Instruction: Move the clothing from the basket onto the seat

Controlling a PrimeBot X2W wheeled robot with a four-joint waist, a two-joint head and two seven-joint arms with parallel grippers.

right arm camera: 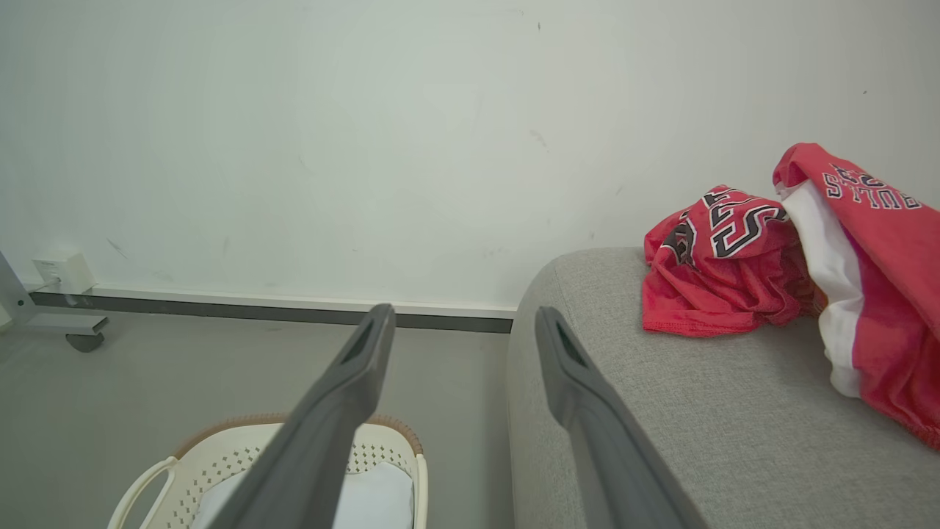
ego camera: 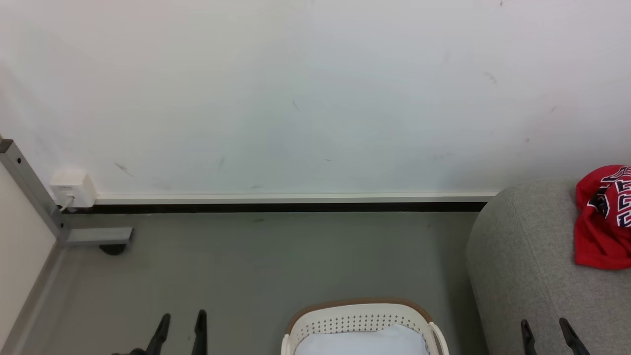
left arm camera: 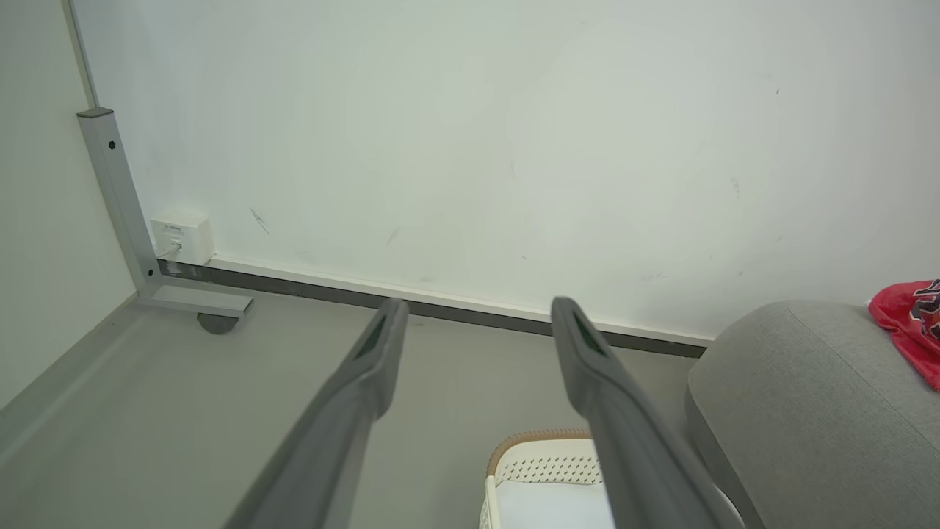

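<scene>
Two red garments lie on the grey seat (right arm camera: 661, 411): a crumpled jersey (right arm camera: 716, 268) with black-and-white numerals, and beside it a red piece with a white band (right arm camera: 874, 294). The head view catches the jersey (ego camera: 604, 217) at the right edge, on the seat (ego camera: 522, 266). The cream basket (ego camera: 362, 323) with its brown rim stands on the floor left of the seat; its pale inside shows no red cloth. My left gripper (ego camera: 181, 320) hangs open over the floor, left of the basket. My right gripper (ego camera: 546, 328) is open above the seat's arm, holding nothing.
A white wall with a dark skirting strip runs across the back. A grey metal frame leg on a castor (ego camera: 111, 246) and a white wall socket (ego camera: 73, 190) sit at the far left. Bare grey floor lies between frame and basket.
</scene>
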